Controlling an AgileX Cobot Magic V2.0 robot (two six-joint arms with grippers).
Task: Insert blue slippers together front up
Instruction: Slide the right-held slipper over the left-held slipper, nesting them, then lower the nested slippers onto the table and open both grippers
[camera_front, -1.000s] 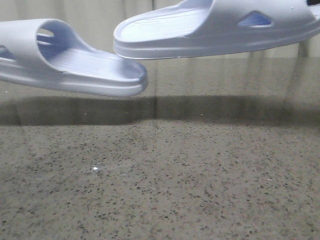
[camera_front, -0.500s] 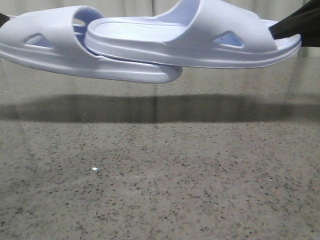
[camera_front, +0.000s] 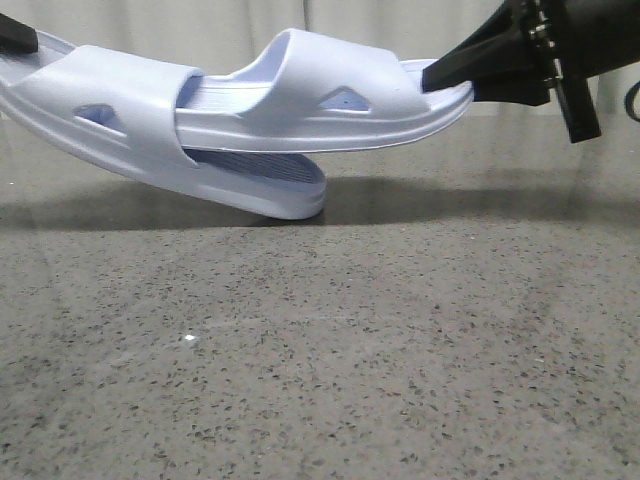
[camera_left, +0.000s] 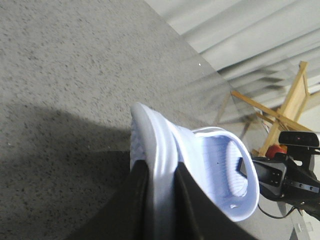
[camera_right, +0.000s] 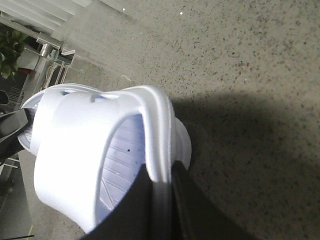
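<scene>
Two pale blue slippers hang over the speckled table (camera_front: 350, 350). My left gripper (camera_front: 15, 35) is shut on the toe of the left slipper (camera_front: 120, 100), which tilts heel-down, its heel at or just above the table. My right gripper (camera_front: 447, 72) is shut on the toe of the right slipper (camera_front: 330, 115), which lies nearly level with its heel pushed under the left slipper's strap. In the left wrist view the gripper (camera_left: 160, 172) pinches the slipper's rim (camera_left: 162, 140). In the right wrist view the gripper (camera_right: 162, 177) pinches its slipper's rim (camera_right: 159, 125).
A pale curtain (camera_front: 230, 25) hangs behind the table's far edge. A wooden frame (camera_left: 280, 112) stands past the table in the left wrist view. A metal rack and a plant (camera_right: 10, 55) stand beyond the table in the right wrist view.
The slippers have come together and dropped lower. The right slipper's heel has slid further under the left slipper's strap. The left slipper has tilted heel-down towards the table, and the right gripper has come into view.
</scene>
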